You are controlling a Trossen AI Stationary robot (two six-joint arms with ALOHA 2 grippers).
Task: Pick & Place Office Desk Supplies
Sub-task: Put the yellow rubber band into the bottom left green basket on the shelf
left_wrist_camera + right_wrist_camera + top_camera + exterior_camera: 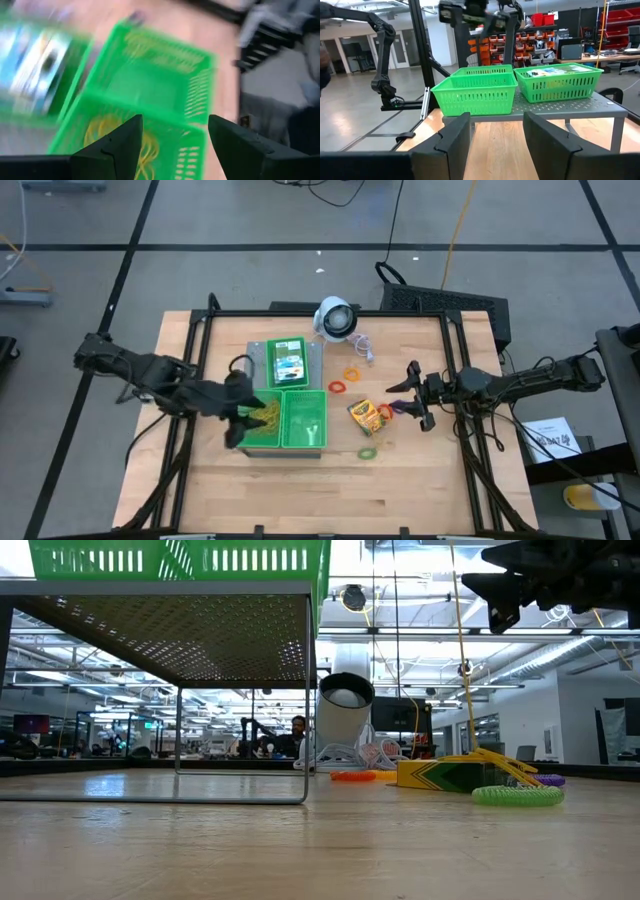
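Observation:
A yellow-and-green crayon box (365, 415) lies flat on the table right of the green trays. Loose rubber bands lie around it: orange (350, 373), red (338, 387), green (368, 451). A flat green (288, 360), white and blue package lies in the far tray. Tan-yellow rubber bands (107, 132) lie in the near left tray (258, 430). My left gripper (175, 122) hovers open above that tray (240, 420), with nothing between its fingers. My right gripper (496, 117) stands open and empty above the table, just right of the crayon box (408, 395).
The green trays sit on a raised grey perforated stand (560, 107); the near right tray (305, 420) holds nothing I can see. A white round device with a cord (335, 318) stands at the table's far edge. Bare wood lies along the near edge.

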